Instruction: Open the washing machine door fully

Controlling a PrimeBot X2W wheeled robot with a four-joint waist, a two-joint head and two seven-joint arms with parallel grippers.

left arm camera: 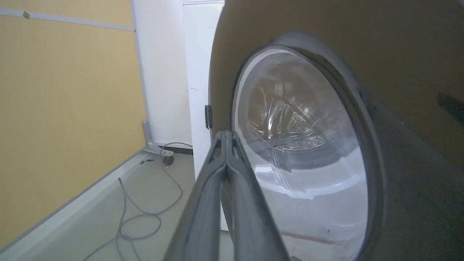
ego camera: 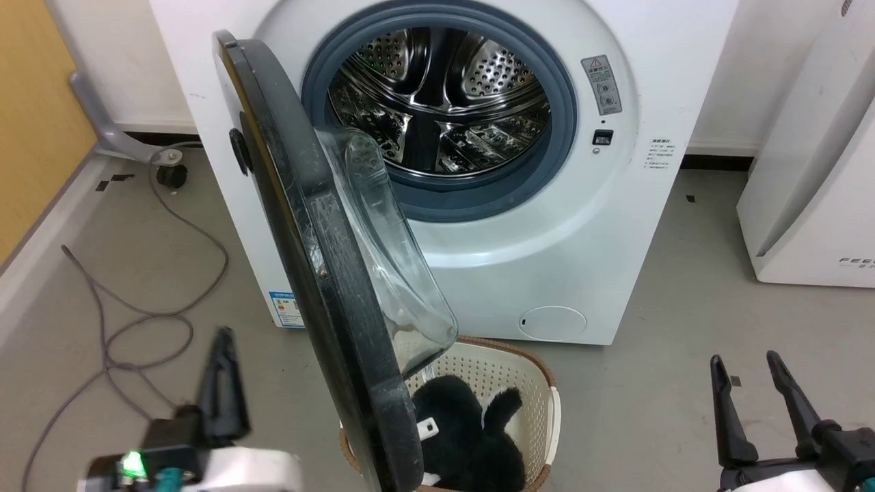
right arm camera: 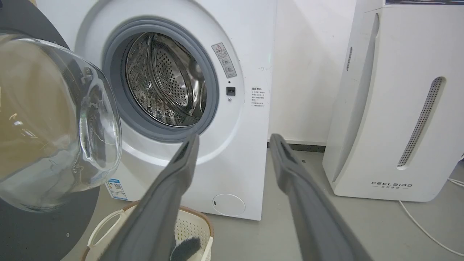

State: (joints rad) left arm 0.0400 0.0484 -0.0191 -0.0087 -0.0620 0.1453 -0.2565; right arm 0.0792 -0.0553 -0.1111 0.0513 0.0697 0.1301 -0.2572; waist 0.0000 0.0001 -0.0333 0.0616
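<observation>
The white washing machine (ego camera: pixel 519 273) stands ahead, its grey ring and steel drum (ego camera: pixel 437 102) exposed. The glossy black washing machine door (ego camera: pixel 328 287) is swung out on its left hinge and stands edge-on to me, its clear glass bowl (ego camera: pixel 389 253) bulging to the right. My left gripper (ego camera: pixel 223 335) is shut with nothing in it, low on the left of the door's outer face (left arm camera: pixel 417 108); its tips (left arm camera: pixel 226 134) lie close beside the window (left arm camera: pixel 301 163). My right gripper (ego camera: pixel 744 359) is open at the lower right, apart from the door (right arm camera: pixel 21 232) and aimed at the washer front (right arm camera: pixel 246 174).
A woven laundry basket (ego camera: pixel 533 383) holding a black fluffy item (ego camera: pixel 458 424) sits on the floor under the door. Grey cables (ego camera: pixel 137 321) trail across the floor on the left beside a yellow wall (ego camera: pixel 34 102). A white FEELBIRD appliance (right arm camera: pixel 398 108) stands on the right.
</observation>
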